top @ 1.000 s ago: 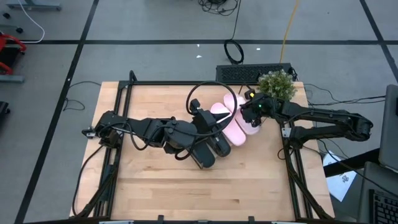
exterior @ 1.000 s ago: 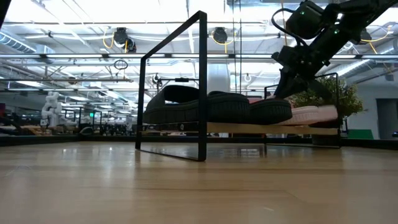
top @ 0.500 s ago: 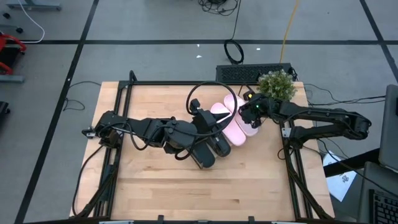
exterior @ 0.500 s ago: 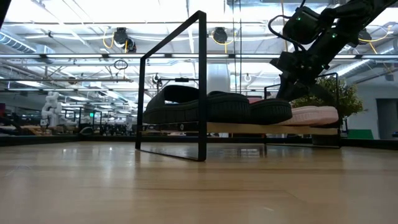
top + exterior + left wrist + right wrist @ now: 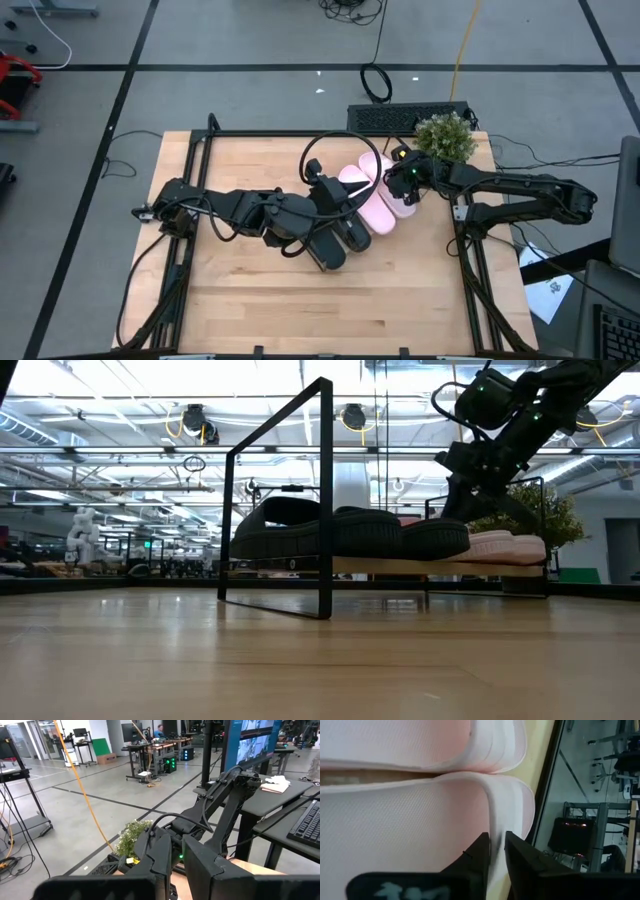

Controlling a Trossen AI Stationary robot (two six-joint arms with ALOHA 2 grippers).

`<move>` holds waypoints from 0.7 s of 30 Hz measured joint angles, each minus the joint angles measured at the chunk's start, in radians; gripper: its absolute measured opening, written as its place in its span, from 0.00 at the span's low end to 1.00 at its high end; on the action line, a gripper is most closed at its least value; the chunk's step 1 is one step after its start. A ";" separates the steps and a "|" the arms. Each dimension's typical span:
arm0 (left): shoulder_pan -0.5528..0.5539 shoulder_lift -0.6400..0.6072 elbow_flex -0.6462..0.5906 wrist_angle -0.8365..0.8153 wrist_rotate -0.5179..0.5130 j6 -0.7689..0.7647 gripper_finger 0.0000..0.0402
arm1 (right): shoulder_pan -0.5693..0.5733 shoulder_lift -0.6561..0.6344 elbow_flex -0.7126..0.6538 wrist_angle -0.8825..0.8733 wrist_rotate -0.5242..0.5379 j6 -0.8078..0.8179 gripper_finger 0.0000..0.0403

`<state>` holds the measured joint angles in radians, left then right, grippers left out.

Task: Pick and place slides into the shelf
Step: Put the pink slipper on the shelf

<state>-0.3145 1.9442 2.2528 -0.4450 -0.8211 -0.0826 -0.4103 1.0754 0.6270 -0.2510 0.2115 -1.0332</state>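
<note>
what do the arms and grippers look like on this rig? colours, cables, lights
Both arms are dark, near-black, jointed segments. The left arm carries a black cable looping up over its wrist. The right arm shows a small green light near its wrist, also seen in the low view. Each gripper, left gripper and right gripper, ends in two flat, matte black jaws; the right one's base bears pale lettering, too blurred to read.

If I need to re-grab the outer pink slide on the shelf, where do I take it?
Judging by the right wrist view, take the outer pink slide by the raised rim at its rounded end, coming from above on the frame side. The right gripper already straddles that rim, and the other pink slide blocks the inner side.
</note>
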 joint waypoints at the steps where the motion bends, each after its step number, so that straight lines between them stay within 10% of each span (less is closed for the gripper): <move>1: 0.000 0.000 0.000 0.000 0.000 0.000 0.12 | 0.000 -0.001 0.000 0.002 -0.001 0.000 0.14; 21: 0.000 0.000 0.000 0.000 0.000 0.000 0.12 | 0.055 -0.030 0.000 0.060 0.190 0.073 0.39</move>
<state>-0.3145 1.9442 2.2528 -0.4450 -0.8207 -0.0826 -0.3552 1.0451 0.6270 -0.1913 0.4018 -0.9606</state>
